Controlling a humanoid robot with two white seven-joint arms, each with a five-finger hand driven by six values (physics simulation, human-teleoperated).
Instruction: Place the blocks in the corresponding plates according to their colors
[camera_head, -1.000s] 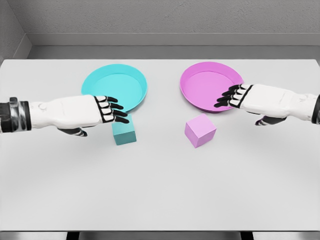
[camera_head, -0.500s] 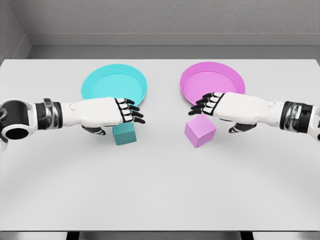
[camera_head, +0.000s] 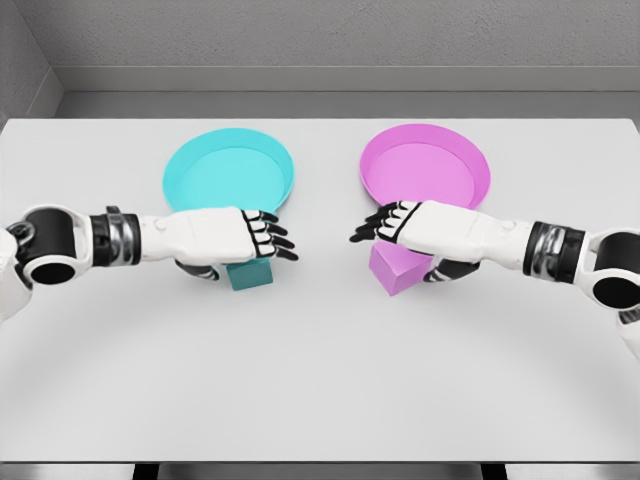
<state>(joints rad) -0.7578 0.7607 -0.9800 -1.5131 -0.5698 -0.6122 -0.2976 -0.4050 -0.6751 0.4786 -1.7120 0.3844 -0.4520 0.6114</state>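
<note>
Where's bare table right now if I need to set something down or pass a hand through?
The widest bare stretch of the white table is the whole near half, in front of both hands. The strip between the cyan round plate and pink round plate is free. Crowded: left hand over the teal cube, right hand over the pink cube.

No text, label, brand or number can be read anywhere. The plates, blocks, hands and tabletop all show plain, unmarked surfaces.
</note>
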